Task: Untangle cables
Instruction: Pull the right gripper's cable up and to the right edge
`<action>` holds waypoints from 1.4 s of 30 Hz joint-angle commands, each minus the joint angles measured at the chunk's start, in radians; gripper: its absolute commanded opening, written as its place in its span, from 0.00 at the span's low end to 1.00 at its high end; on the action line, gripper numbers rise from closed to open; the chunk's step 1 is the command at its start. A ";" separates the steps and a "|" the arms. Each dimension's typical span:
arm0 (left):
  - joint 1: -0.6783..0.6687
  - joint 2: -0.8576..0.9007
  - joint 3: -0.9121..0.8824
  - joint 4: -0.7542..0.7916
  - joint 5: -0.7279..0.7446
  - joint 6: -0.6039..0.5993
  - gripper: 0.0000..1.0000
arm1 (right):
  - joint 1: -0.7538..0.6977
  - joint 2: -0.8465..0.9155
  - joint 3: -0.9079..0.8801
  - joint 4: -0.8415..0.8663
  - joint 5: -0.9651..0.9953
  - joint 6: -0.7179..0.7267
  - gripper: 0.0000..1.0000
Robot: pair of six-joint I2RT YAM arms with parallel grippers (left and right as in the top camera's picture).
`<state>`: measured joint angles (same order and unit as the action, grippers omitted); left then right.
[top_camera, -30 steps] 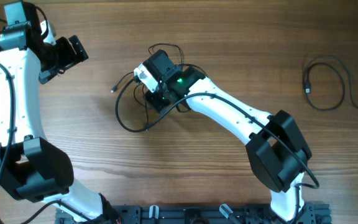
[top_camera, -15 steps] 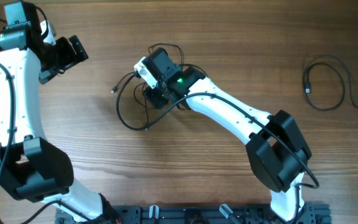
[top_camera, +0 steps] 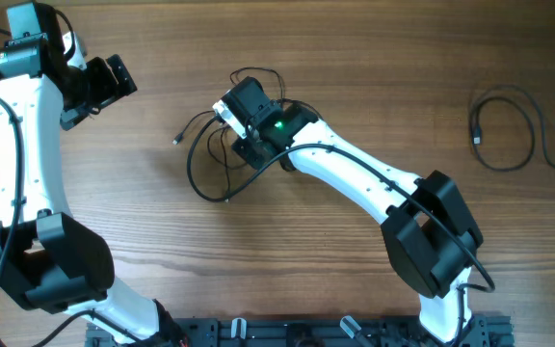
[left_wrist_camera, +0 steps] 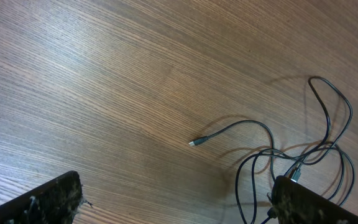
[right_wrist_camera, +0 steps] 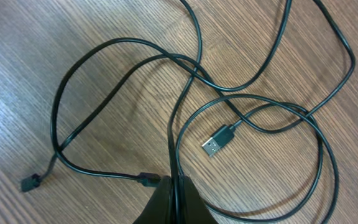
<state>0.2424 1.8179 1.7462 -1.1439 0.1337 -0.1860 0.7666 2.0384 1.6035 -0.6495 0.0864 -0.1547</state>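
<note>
Wooden table (top_camera: 374, 67), viewed from above. The right arm (top_camera: 355, 176) is extended over the tangled cables (top_camera: 215, 164) left of centre, and the left arm (top_camera: 13, 145) is held well apart. One separated cable (top_camera: 531, 135) lies at the far right. The right gripper (right_wrist_camera: 174, 190) is closed on a single strand, apparently part of the large loop. The left gripper (left_wrist_camera: 179, 196) is spread wide and empty. Within the last second the right gripper has moved slightly up and rightward and only just closed on the strand. Crossings around the USB plug (right_wrist_camera: 218, 142) remain, so untangling is judged barely begun.
</note>
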 commanded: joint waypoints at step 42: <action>0.004 0.000 0.006 0.000 0.015 -0.009 1.00 | -0.568 -0.641 0.014 0.296 0.584 -0.095 0.04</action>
<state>0.2424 1.8179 1.7462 -1.1442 0.1333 -0.1860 0.2352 1.4506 1.6115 -0.3588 0.7391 -0.3893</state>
